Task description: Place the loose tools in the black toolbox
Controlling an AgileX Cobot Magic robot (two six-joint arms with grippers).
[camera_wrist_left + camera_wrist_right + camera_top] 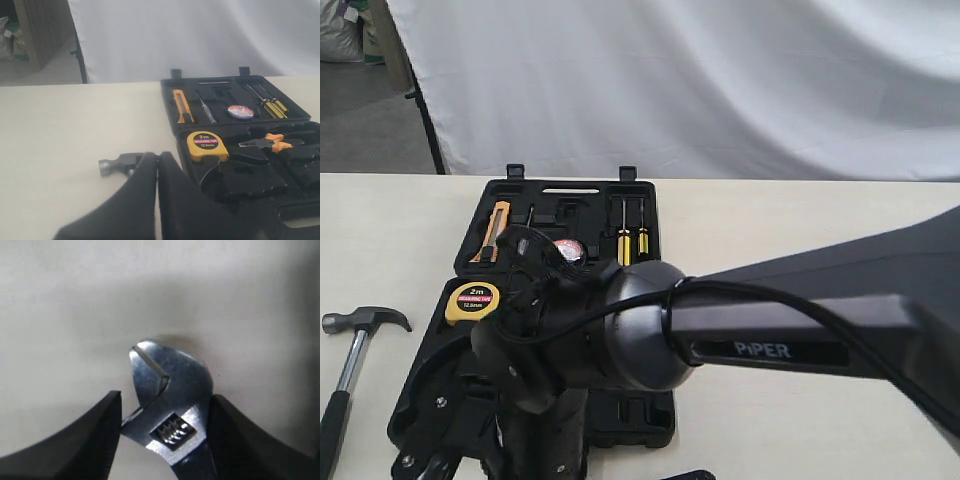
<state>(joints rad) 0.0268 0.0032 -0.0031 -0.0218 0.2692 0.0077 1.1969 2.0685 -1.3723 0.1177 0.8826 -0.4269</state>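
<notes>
The black toolbox (651,215) lies open on the table, its two halves also showing in the left wrist view (168,100). The bluish tape roll (240,112) sits in a recess of the far half. The claw hammer (360,330) lies on the table left of the case. My left gripper (158,161) is shut and empty, its tips just in front of the hammer head (116,163). My right gripper (165,402) is shut on the adjustable wrench (172,385) across its silver head, over pale table. In the exterior view the right arm (770,330) hides its own fingers.
A yellow tape measure (206,145), orange-handled pliers (267,143), an orange utility knife (181,105) and yellow screwdrivers (630,245) rest in the case. A white cloth backdrop (720,80) hangs beyond the table's far edge.
</notes>
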